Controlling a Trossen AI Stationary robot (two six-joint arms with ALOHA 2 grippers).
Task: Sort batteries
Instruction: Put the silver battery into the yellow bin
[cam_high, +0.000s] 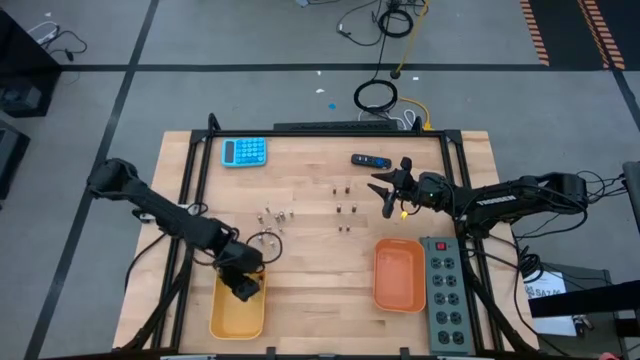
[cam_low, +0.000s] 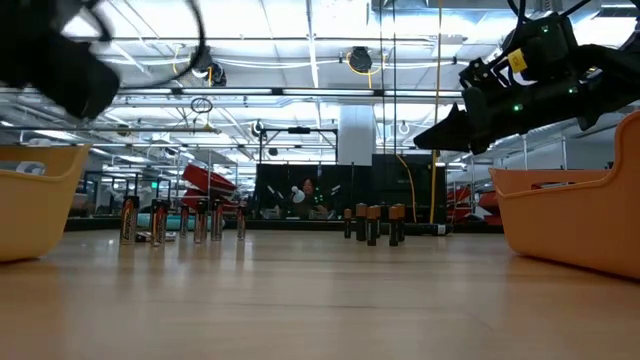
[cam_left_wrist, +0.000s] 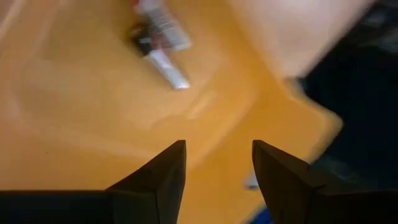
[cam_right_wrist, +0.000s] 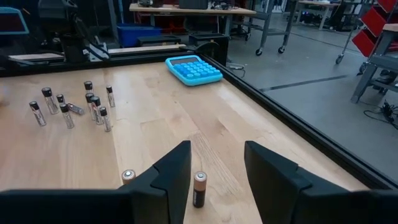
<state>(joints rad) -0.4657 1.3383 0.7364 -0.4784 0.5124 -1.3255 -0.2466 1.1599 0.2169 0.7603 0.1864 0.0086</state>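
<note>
Left wrist view: battery (cam_left_wrist: 166, 67) lies flat in yellow tray (cam_left_wrist: 74, 118).

no text, brand or number could be read anywhere. the batteries (cam_right_wrist: 199, 188) carried printed bands (too small to make out), the blue calculator (cam_right_wrist: 193, 68) showed only blank-looking keys, and the power strip (cam_high: 445, 293) bore no legible marking.

Setting: industrial lab or workshop. Indicators: wooden worktop (cam_high: 310, 290) in a black frame, taped concrete floor (cam_high: 250, 40), ceiling strip lights (cam_low: 300, 40), steel benches (cam_right_wrist: 193, 9).
</note>
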